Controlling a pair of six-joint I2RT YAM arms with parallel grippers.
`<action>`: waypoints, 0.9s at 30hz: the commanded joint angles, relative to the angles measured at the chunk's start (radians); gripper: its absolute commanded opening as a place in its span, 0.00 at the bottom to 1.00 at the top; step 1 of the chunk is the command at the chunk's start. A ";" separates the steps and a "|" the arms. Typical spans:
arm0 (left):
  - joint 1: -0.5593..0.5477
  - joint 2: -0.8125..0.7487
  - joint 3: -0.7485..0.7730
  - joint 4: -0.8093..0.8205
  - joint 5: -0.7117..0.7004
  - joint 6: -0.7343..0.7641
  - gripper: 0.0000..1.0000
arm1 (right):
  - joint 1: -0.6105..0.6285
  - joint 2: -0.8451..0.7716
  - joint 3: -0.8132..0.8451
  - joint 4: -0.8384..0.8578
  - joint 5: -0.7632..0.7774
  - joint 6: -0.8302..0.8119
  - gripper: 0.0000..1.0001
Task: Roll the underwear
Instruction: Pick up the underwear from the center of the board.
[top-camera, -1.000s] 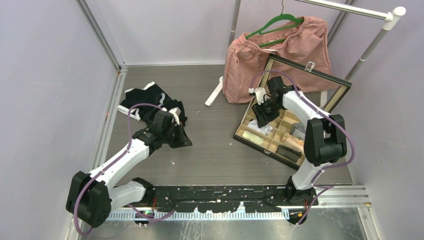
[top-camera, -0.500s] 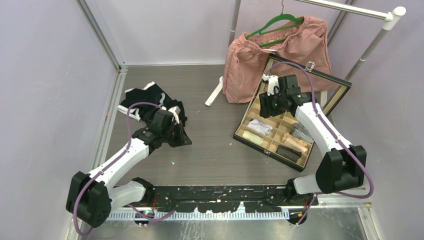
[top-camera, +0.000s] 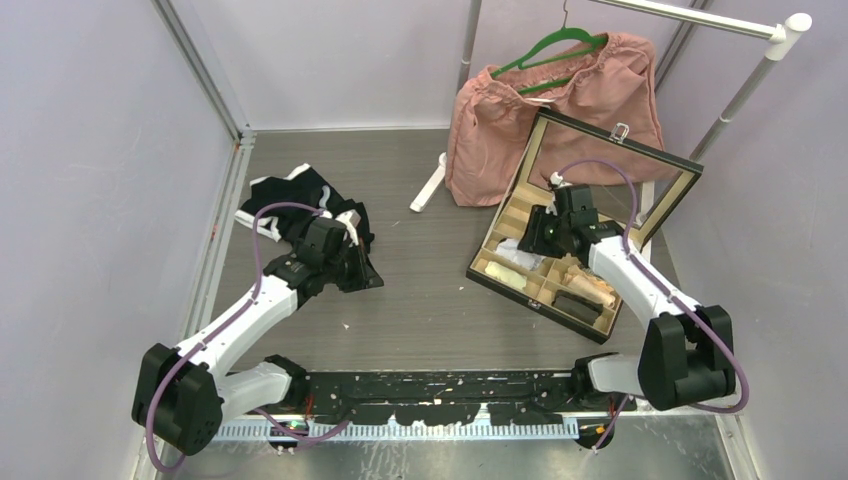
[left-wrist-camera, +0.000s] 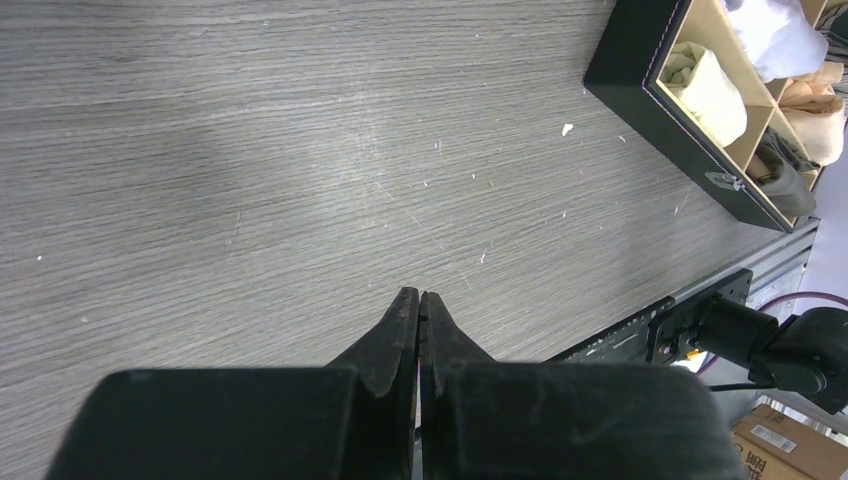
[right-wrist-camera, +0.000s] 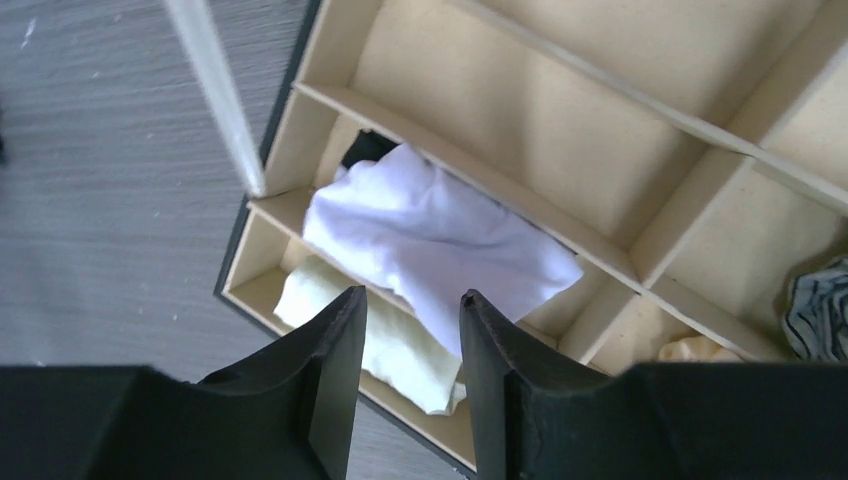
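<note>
Over divider box (top-camera: 530, 298), R fingers (right-wrist-camera: 330, 380) apart above white underwear (right-wrist-camera: 440, 240), L fingers (left-wrist-camera: 400, 330) together nr black underwear (top-camera: 290, 200)

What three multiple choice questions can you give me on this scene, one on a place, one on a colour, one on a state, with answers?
1. Where does the white cloth lie?
A) on the table
B) in a compartment of the box
C) over the rail

2. What colour is the hanger?
A) green
B) red
C) blue

3. How is the left gripper?
A) wide open
B) shut on a cloth
C) shut and empty

Answers:
1 B, the box's dividers frame it in the right wrist view.
2 A, it shows green against the pink garment.
3 C, its jaws meet with nothing between them.
</note>
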 joint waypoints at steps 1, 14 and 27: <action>0.003 -0.011 0.027 0.010 -0.012 0.003 0.01 | 0.000 0.033 0.030 0.009 0.131 0.078 0.45; 0.003 -0.008 0.018 0.013 -0.017 0.001 0.01 | -0.001 0.092 0.051 -0.150 0.256 0.065 0.44; 0.003 0.003 0.026 0.015 -0.023 -0.008 0.01 | 0.001 -0.025 0.127 -0.073 0.126 0.038 0.48</action>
